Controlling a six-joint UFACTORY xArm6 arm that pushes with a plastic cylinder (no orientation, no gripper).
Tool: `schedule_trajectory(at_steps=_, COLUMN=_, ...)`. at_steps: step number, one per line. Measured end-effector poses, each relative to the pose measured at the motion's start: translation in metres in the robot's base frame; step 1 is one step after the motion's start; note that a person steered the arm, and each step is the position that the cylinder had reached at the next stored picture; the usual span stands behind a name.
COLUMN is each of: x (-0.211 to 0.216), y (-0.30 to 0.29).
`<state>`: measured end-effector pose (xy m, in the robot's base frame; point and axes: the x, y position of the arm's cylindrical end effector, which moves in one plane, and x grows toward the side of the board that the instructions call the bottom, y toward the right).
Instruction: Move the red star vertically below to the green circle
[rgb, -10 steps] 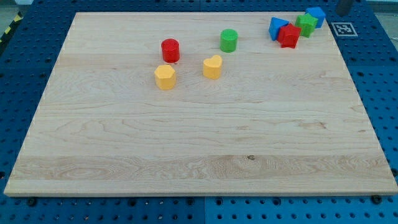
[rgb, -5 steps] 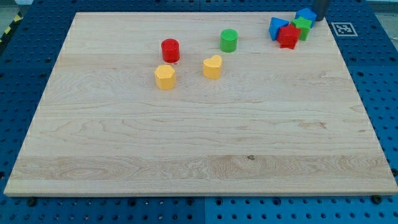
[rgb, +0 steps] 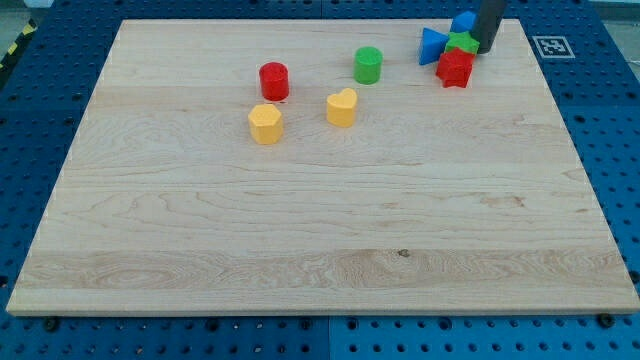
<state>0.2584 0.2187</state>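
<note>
while the rod's tip (rgb: 486, 50) presses into the upper-right cluster, holding nothing | red star (rgb: 455, 67) at cluster's lower edge, touching green block (rgb: 462, 43) | green circle (rgb: 368, 64) well left | star looks light, rigid, slides easily, may spin; push a flat side.

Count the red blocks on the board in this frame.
2. The red cylinder stands left of the green cylinder, above the yellow blocks. The red star sits in the top-right cluster, just below-left of my tip. No others show.
</note>
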Motion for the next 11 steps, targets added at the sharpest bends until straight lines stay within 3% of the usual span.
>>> schedule_trajectory(at_steps=2, x=0.04, y=-0.003)
schedule_trajectory(at_steps=6, x=0.008, y=-0.011)
schedule_trajectory(at_steps=11, x=0.097, y=-0.044)
